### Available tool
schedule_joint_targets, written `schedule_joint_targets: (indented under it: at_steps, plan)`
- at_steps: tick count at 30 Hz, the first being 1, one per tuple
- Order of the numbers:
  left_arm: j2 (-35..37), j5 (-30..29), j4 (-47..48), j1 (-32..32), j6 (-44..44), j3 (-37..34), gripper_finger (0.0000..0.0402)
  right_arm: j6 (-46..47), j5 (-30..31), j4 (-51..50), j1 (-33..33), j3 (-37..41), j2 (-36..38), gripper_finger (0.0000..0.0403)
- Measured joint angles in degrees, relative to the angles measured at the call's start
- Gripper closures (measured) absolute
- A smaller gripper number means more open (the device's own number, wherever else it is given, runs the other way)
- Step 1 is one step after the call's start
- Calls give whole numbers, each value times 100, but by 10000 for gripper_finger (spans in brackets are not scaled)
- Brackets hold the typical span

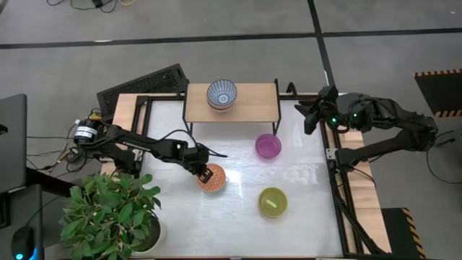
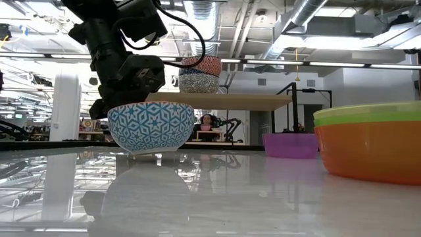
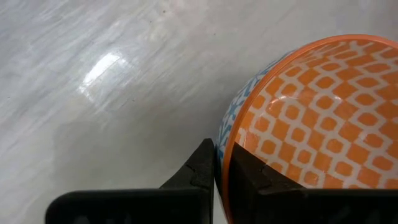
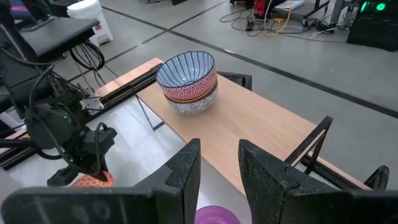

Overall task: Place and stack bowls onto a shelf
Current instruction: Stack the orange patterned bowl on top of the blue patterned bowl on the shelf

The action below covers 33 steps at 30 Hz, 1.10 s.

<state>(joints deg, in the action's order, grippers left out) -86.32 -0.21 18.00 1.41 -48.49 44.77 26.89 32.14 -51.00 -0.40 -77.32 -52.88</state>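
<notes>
Bowls were spread over desk (image 1: 303, 180) and shelf (image 1: 249, 105). Left hand (image 1: 203, 172) sat low near desk centre-left, clenched on the rim of the orange patterned bowl (image 1: 212, 178): wrist view showed one finger (image 3: 202, 171) outside the blue wall and the other inside, against the orange check lining. In the low view that bowl (image 2: 151, 126) showed its blue star-patterned outside w/ the hand's dark body right above it; couldn't tell whether its base was touching the desk or just off it.

Shelf stood at the far edge of the desk, light wood top on thin black legs. On its left part sat a stack of bowls (image 4: 186, 81), blue-grey patterned one on top, a red-lined one under it & a speckled one at the bottom. Rest of the plank was bare.

Purple bowl (image 1: 268, 146) stood on the desk just in front of the shelf's right end. Olive-yellow bowl (image 1: 273, 201) sat nearer the front, right of the orange one, well apart from both; low view showed it nested in other bowls, green then orange below.

Right hand (image 1: 312, 114) hung off to the right of the shelf's end, above desk level, fingers (image 4: 186, 171) parted w/ nothing between them.

Plant (image 1: 115, 209) stood at the front-left corner.
</notes>
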Motion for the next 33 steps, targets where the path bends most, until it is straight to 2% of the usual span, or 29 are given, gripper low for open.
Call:
schedule_joint_targets:
  at_steps: [33]
  plan:
    - [0,37,4,0,87,0,394,20,-239,7,1,0,0,269]
